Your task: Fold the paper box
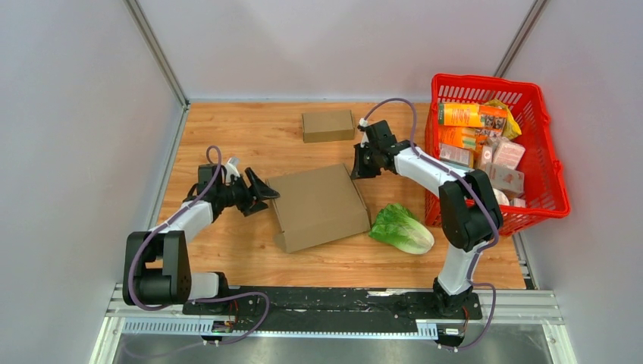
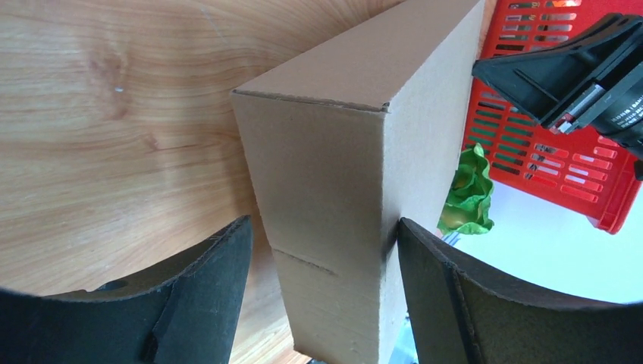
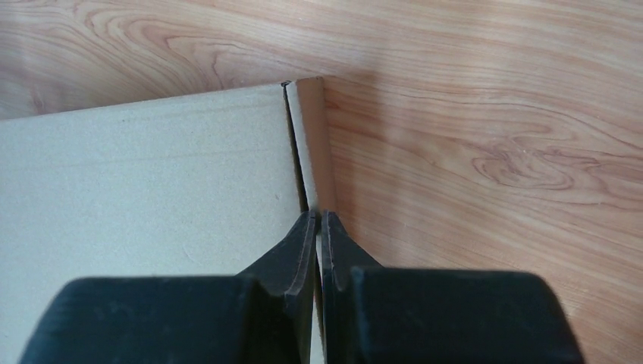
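The paper box (image 1: pixel 317 206) is a wide, flat brown cardboard box lying in the middle of the wooden table. My left gripper (image 1: pixel 261 196) is open at the box's left corner. In the left wrist view its fingers (image 2: pixel 212 288) straddle the box's side wall (image 2: pixel 326 227); the right finger touches the wall and the left finger stands apart. My right gripper (image 1: pixel 358 168) is at the far right corner. In the right wrist view it (image 3: pixel 318 214) is shut on the thin upright side flap (image 3: pixel 312 144) next to the box's top panel (image 3: pixel 152 189).
A smaller closed cardboard box (image 1: pixel 327 125) lies at the back of the table. A red basket (image 1: pixel 550 205) full of packaged groceries stands at the right. A green lettuce (image 1: pixel 402 227) lies between the basket and the big box. Grey walls enclose the table.
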### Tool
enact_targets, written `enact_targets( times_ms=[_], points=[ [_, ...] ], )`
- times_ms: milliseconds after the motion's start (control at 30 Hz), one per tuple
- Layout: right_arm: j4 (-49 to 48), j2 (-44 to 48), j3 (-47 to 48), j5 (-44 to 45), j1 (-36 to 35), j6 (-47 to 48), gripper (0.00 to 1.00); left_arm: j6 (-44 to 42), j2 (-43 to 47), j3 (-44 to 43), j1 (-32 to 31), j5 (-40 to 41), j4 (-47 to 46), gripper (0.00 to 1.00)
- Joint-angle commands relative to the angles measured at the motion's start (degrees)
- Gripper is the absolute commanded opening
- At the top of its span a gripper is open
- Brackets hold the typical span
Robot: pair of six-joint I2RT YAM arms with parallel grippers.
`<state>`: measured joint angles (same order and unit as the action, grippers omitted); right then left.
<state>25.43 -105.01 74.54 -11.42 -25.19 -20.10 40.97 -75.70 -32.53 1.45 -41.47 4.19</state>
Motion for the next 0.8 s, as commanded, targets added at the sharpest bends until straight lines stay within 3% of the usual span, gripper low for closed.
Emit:
enact_targets(
  times_ms=[0, 300, 433, 633, 700, 767],
  points=[
    [1.0, -2.5, -1.5, 4.4, 1.1, 1.0, 0.07, 1.7, 0.2, -0.3, -2.8, -0.2, -3.8, 0.78],
    [0.6, -3.4, -1.6, 3.8, 1.9, 0.5, 0.06, 8.0, -0.4, 2.8, -4.0, -1.6, -15.0, 0.79],
    [0.1, -3.8, -1.6, 2.8, 1.9, 0.4, 0.06, 15.5, -3.1, 5.2, -5.5, -4.2, -29.1, 0.79],
    [-0.6, -3.8, -1.7, 1.6, 1.8, 0.1, 0.07, 22.5, -3.5, 7.9, -6.9, -4.4, -41.3, 0.78],
    [-0.6, -3.3, -1.7, 0.7, 1.6, 0.1, 0.12, 23.9, -3.1, 8.4, -6.9, -3.8, -42.2, 0.68],
    [0.0, -2.3, -1.2, -0.5, 1.2, 0.2, 0.24, 24.3, -2.5, 8.1, -6.9, -3.6, -40.2, 0.60]
  ],
)
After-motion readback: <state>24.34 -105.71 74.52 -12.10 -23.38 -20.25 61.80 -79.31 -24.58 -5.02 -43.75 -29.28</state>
